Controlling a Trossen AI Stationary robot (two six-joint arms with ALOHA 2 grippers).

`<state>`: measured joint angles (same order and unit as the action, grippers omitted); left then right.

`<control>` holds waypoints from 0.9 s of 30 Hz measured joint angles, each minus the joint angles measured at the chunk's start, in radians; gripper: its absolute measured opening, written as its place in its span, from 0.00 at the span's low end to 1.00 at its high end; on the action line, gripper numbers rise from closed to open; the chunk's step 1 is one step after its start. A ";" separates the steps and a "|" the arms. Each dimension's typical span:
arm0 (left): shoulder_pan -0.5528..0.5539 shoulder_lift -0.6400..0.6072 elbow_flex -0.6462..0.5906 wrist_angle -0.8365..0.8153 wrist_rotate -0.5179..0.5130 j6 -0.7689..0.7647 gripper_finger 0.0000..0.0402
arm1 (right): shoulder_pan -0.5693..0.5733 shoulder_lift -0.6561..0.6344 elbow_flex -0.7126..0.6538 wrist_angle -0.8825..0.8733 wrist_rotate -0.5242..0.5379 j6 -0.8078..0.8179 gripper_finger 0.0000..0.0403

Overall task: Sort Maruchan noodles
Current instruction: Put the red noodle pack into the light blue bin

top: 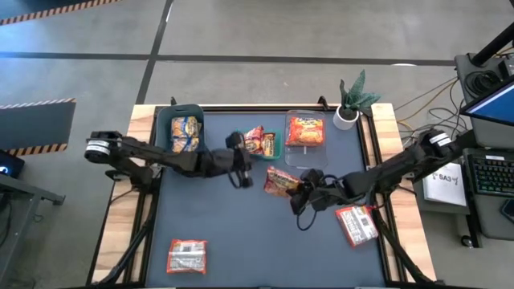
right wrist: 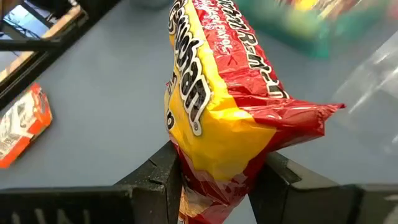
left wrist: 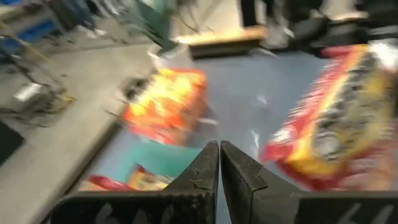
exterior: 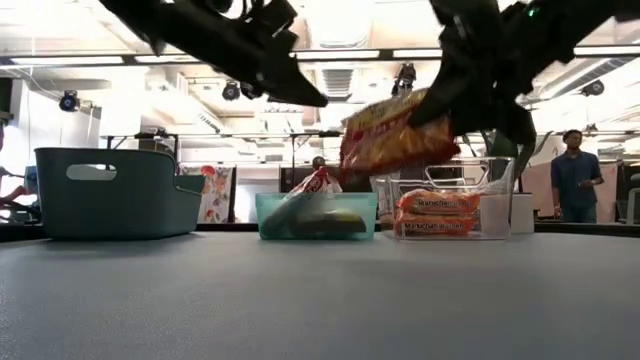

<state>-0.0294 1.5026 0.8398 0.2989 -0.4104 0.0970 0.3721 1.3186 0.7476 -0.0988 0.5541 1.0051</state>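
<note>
1. Dark blue matting covers the table [top: 241, 241], and three bins stand along its far edge: a teal tub [top: 166, 120] on the left holding yellow-and-blue packets [top: 184, 133], a small green bin [top: 273, 148] in the middle, and a clear bin [top: 291, 156] on the right holding orange-red packets [top: 305, 130].
2. You are mid-carry: the right gripper [right wrist: 217, 171] is clamped on a red-and-yellow packet [right wrist: 230, 106], which in the low view hangs clear of the table, just in front of the bins.
3. Your right arm reaches in from the right edge, forearm low and angled toward the centre, wrist near the middle of the table.
4. The left gripper [left wrist: 219, 163] is clenched on nothing; that arm stretches from the left edge to hover near the green bin.
5. Next, I judge, you should lift the packet over the rim of the matching bin, and release only once it is inside the walls. Keep clear of the left arm, which sits close by.
6. Two red-and-white packets remain on the mat: one [top: 187, 256] near left, one [top: 356, 225] near right, just beside your right arm.
</note>
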 joint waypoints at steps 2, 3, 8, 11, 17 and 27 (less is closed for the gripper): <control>0.045 0.016 0.001 0.068 0.001 0.015 0.00 | 0.000 -0.035 0.000 -0.002 0.035 -0.027 0.31; 0.066 0.025 0.001 0.074 0.001 0.015 0.00 | 0.000 -0.052 0.001 -0.001 0.045 -0.042 0.31; 0.135 0.099 0.000 0.136 0.008 0.005 0.00 | 0.000 -0.109 0.000 -0.002 0.092 -0.107 0.31; 0.152 0.148 0.003 0.134 0.009 -0.006 0.00 | 0.000 -0.127 0.000 -0.008 0.104 -0.123 0.31; 0.167 0.247 0.077 0.040 0.008 -0.003 0.00 | -0.007 -0.152 0.000 -0.042 0.109 -0.127 0.31; 0.191 0.303 0.217 -0.223 -0.120 -0.004 0.00 | -0.025 -0.170 -0.001 -0.084 0.100 -0.082 0.31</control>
<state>0.1619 1.8057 1.0564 0.0761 -0.5300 0.0929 0.3467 1.1488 0.7471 -0.1829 0.6540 0.9234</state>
